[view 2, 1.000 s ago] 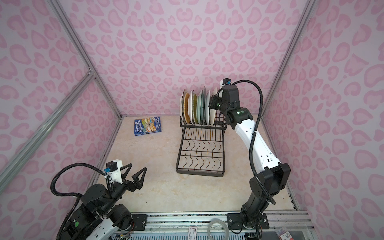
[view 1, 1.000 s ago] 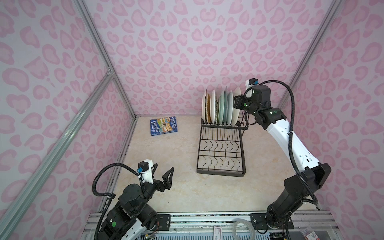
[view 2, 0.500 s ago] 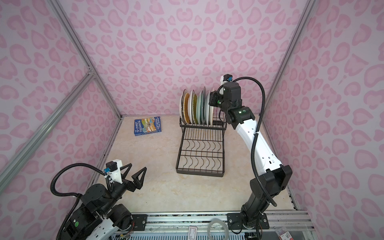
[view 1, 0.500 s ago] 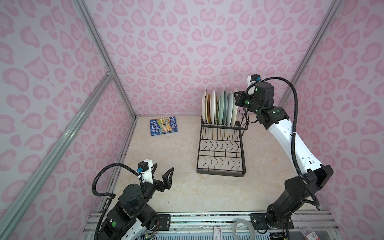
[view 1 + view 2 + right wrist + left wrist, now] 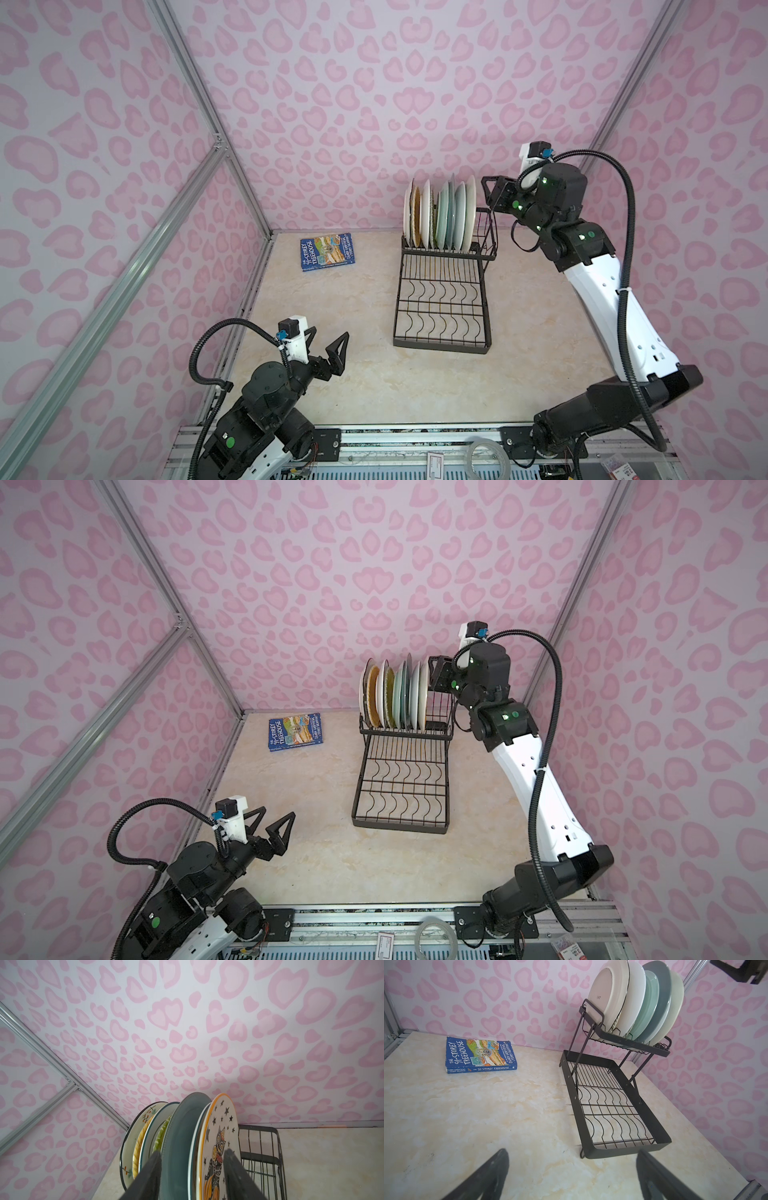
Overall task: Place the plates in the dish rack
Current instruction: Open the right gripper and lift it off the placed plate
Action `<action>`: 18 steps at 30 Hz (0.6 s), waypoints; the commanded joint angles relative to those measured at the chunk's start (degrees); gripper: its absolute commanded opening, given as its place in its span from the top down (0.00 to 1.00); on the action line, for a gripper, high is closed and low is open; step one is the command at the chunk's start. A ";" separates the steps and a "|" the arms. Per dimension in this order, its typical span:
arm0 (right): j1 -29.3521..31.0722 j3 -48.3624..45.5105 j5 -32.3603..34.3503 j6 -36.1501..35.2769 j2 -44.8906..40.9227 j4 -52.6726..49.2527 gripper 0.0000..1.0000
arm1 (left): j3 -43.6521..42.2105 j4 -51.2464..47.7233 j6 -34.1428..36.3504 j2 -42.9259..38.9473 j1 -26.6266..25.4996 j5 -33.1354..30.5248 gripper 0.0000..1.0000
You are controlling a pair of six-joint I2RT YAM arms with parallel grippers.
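Several plates [image 5: 440, 216] [image 5: 395, 696] stand on edge in the raised basket of the black wire dish rack [image 5: 440, 347] [image 5: 399, 828] at the back. The rightmost is a cream plate with a black cat print [image 5: 220, 1126], next to a grey-blue one [image 5: 182, 1136]. My right gripper [image 5: 489, 195] [image 5: 434, 673] [image 5: 192, 1152] hovers just right of the stack, open and holding nothing. My left gripper [image 5: 328, 345] [image 5: 270, 818] [image 5: 573, 1167] stands open low at the front left, far from the rack [image 5: 623, 1152].
A blue book [image 5: 327, 252] [image 5: 479, 1055] lies flat at the back left of the marble table. Pink patterned walls close in the back and both sides. A few bare slots of the basket [image 5: 259, 1147] show right of the plates.
My right gripper has opened, letting go of the rightmost plate, which now stands in the basket, and has drawn back slightly up and to the right. The left arm has not moved.
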 commanded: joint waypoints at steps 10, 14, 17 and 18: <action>-1.89 -41.98 -1.76 5.90 -31.19 6.40 0.23 | 2.09 11.38 -13.23 25.80 0.01 11.37 0.03; -1.90 -56.65 -2.09 9.33 -37.18 8.59 0.21 | 7.59 12.21 -12.72 39.91 0.00 14.50 0.03; -1.92 -64.46 -1.62 10.57 -38.80 10.22 0.21 | 11.93 12.23 -11.17 49.67 -0.19 13.38 0.03; -1.89 -65.97 -1.28 10.70 -38.74 10.46 0.21 | 13.80 11.66 -10.64 52.37 -0.26 12.76 0.02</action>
